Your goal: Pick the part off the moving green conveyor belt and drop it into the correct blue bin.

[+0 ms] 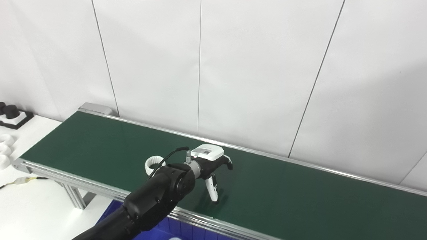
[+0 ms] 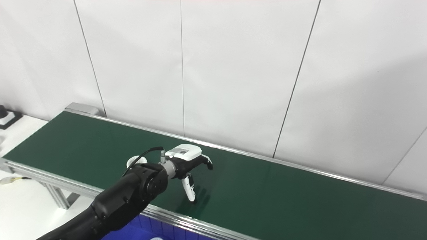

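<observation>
My left hand [image 1: 213, 166] hangs spread over the belt [image 1: 300, 190], holding nothing. The white ring [image 1: 152, 164] sits just left, behind my wrist; it may ride past unseen before I close.

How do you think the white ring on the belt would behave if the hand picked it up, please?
The ring looks like rigid plastic, so probably stiff and light. It lies flat on the belt, so it is unlikely to roll. Its thin toothed rim might slip from the fingers of the left hand.
</observation>
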You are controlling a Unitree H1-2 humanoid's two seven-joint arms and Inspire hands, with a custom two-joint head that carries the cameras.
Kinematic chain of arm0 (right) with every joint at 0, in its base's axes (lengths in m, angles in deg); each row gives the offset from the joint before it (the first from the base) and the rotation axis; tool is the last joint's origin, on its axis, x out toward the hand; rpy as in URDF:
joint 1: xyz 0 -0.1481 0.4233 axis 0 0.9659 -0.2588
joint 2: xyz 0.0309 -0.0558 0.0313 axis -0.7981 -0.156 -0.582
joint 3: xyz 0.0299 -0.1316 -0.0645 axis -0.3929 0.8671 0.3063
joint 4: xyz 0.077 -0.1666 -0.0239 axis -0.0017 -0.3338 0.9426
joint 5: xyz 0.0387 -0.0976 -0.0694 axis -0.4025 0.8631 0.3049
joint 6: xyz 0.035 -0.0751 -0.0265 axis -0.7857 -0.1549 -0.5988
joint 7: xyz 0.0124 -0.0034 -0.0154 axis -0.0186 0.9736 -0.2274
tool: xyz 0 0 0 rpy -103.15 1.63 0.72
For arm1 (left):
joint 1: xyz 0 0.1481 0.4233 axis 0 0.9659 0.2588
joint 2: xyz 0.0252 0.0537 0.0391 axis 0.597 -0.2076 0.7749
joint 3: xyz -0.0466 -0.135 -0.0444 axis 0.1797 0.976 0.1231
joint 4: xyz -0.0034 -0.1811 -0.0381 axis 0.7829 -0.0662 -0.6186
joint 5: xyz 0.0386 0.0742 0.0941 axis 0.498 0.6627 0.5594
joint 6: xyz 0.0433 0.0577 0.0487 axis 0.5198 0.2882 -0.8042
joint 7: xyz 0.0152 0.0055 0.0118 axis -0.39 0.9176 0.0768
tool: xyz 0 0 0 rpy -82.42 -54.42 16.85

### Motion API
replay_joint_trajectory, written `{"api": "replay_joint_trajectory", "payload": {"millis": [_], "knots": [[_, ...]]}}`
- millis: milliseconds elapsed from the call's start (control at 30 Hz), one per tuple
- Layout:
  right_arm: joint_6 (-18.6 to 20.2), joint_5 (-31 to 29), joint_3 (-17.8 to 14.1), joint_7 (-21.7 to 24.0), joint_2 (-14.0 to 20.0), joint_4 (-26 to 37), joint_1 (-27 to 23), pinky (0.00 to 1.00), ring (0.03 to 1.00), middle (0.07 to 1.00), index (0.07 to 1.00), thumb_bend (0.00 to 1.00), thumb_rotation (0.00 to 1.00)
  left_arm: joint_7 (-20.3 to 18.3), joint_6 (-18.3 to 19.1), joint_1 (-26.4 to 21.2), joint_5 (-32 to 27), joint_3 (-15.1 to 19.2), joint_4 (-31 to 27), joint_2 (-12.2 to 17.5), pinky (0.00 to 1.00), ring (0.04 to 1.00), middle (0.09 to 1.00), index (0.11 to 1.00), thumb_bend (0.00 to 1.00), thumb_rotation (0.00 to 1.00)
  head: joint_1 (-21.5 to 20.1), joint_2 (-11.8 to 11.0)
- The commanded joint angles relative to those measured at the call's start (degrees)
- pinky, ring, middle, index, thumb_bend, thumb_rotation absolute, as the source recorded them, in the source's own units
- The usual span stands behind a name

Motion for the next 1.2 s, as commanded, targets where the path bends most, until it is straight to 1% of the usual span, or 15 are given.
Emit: {"api": "replay_joint_trajectory", "payload": {"millis": [0, 167, 367, 500, 633, 700, 933, 1000, 1167], "knots": [[-2.6, -0.6, -0.2, 0.1, -0.3, 1.6, -0.8, 0.71, 0.787, 0.831, 0.930, 0.43, 0.85, 1.8, -1.6, -1.7, 0.4, 0.6, -0.4, 1.5, 1.00, 0.893, 0.879, 0.791, 0.91, 0.00, 0.0, 0.1], [-2.5, -0.6, -0.2, 0.2, -0.2, 1.6, -0.8, 0.72, 0.786, 0.833, 0.932, 0.43, 0.84, 2.3, -2.2, -2.3, 0.0, 0.7, 1.7, 1.8, 0.99, 0.890, 0.876, 0.793, 0.91, 0.00, -0.2, 0.0], [-2.9, -0.5, -0.2, 0.3, -0.1, 1.2, -0.9, 0.71, 0.792, 0.840, 0.932, 0.43, 0.85, 3.7, -3.5, -3.3, -0.9, 1.0, 5.6, 1.9, 0.98, 0.887, 0.874, 0.797, 0.91, 0.00, -0.2, 0.0], [-2.3, -0.1, -0.2, 0.1, -0.1, 1.8, -0.7, 0.70, 0.780, 0.833, 0.930, 0.44, 0.85, 3.8, -4.0, -4.3, -1.7, 0.9, 8.4, 2.3, 0.98, 0.900, 0.893, 0.806, 0.91, 0.01, -0.3, 0.1], [-2.2, -0.6, -0.2, 0.3, -0.2, 1.9, -0.5, 0.71, 0.781, 0.830, 0.929, 0.42, 0.83, 4.1, -4.1, -4.8, -2.4, 0.9, 10.3, 2.5, 0.97, 0.902, 0.892, 0.815, 0.91, 0.00, -0.4, 0.2], [-2.5, -0.3, -0.2, 0.2, -0.1, 1.9, -0.5, 0.70, 0.786, 0.835, 0.933, 0.41, 0.84, 4.5, -4.4, -4.8, -2.9, 1.0, 11.0, 2.7, 0.96, 0.900, 0.890, 0.819, 0.92, 0.00, -0.4, 0.2], [-1.9, -0.4, -0.2, 0.3, -0.1, 2.5, -0.1, 0.71, 0.789, 0.837, 0.937, 0.42, 0.84, 5.6, -5.1, -4.5, -3.2, 1.0, 11.7, 2.9, 0.96, 0.906, 0.889, 0.821, 0.92, 0.00, -0.5, 0.3], [-2.0, -0.6, -0.2, 0.4, 0.0, 2.5, -0.2, 0.70, 0.785, 0.832, 0.934, 0.40, 0.84, 5.6, -5.1, -4.4, -3.3, 1.1, 11.6, 2.9, 0.96, 0.907, 0.887, 0.823, 0.92, 0.00, -0.4, 0.3], [-2.2, 0.0, -0.2, 0.1, -0.1, 2.5, -0.1, 0.70, 0.780, 0.832, 0.931, 0.40, 0.84, 5.4, -4.9, -4.4, -2.9, 0.8, 11.1, 3.1, 0.96, 0.907, 0.890, 0.824, 0.91, 0.00, -0.4, 0.4]]}}
